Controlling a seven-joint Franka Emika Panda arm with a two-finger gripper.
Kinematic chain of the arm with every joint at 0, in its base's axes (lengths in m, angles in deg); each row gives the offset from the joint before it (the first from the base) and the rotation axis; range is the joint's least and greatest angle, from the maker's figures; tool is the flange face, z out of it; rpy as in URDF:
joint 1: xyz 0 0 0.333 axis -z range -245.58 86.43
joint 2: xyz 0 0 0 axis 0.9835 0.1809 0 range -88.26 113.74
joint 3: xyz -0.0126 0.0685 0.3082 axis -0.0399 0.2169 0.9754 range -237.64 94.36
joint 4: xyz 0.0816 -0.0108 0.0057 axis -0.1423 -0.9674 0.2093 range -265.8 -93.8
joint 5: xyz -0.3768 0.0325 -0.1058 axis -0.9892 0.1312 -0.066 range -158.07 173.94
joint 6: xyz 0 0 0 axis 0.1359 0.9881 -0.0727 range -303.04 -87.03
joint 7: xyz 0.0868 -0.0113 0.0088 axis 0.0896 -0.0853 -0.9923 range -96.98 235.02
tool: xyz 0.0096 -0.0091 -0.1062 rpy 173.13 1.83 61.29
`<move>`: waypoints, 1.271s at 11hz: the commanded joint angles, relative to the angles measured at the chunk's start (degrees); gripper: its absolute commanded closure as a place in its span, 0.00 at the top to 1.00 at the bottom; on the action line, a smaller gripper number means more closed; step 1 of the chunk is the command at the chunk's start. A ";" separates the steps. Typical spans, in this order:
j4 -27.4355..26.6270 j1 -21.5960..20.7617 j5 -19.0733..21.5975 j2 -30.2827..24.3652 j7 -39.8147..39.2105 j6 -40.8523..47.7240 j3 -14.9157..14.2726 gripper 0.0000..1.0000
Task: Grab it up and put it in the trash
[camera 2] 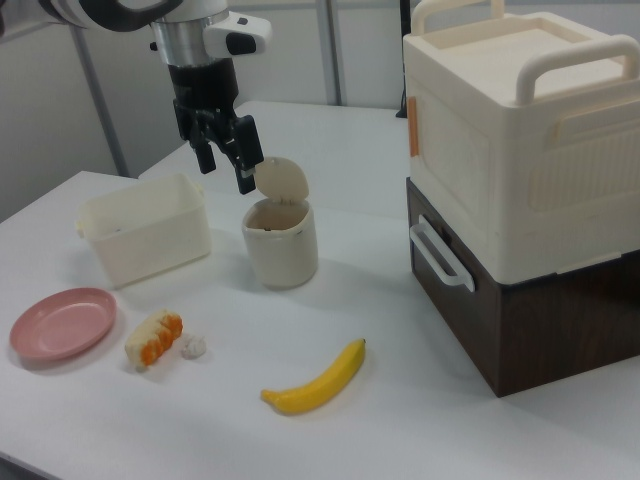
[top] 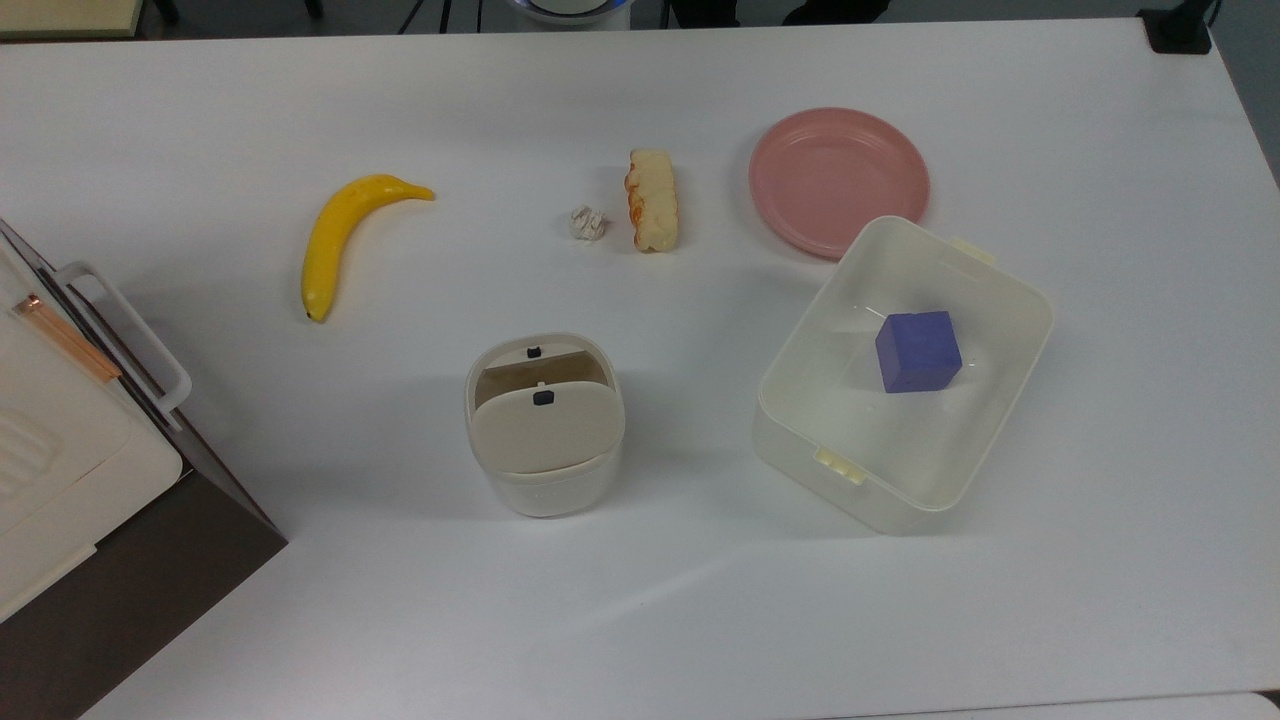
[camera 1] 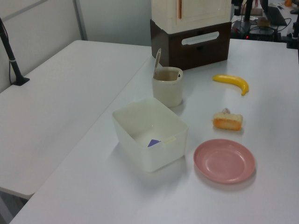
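Currently the gripper (camera 2: 228, 158) hangs in the air in the right view, its two black fingers spread apart and holding nothing. Directly below and just to the right view's right of it stands the trash bin (camera 2: 281, 240), its swing lid (camera 2: 281, 181) tilted up close beside the fingertips. The paper wad (camera 2: 191, 346) lies on the white table (camera 2: 420, 400), well below the gripper and toward the right view's lower left, touching or just beside the bread piece (camera 2: 152, 340). Further that way lies the pink plate (camera 2: 60, 323). A translucent tub (camera 2: 145, 229) sits beyond the gripper to the right view's left, holding a purple cube (top: 917, 351). A banana (camera 2: 318, 381) lies lower right of the wad.
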 commanded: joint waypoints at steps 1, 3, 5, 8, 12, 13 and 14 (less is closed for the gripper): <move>0.71 -0.28 0.15 -0.16 -0.20 1.79 0.16 1.00; 0.71 -0.28 -0.12 -0.07 -0.28 1.70 0.16 1.00; 0.71 -0.19 -0.56 -0.07 -0.20 1.79 0.16 1.00; 0.27 -0.54 -3.44 0.54 -0.11 1.61 1.55 1.00; 0.09 -0.54 -3.54 0.63 -0.89 2.05 1.83 1.00; -0.08 -0.54 -3.54 0.54 -4.21 2.14 1.91 1.00; -0.78 -0.54 -3.63 0.72 -7.98 2.75 2.00 1.00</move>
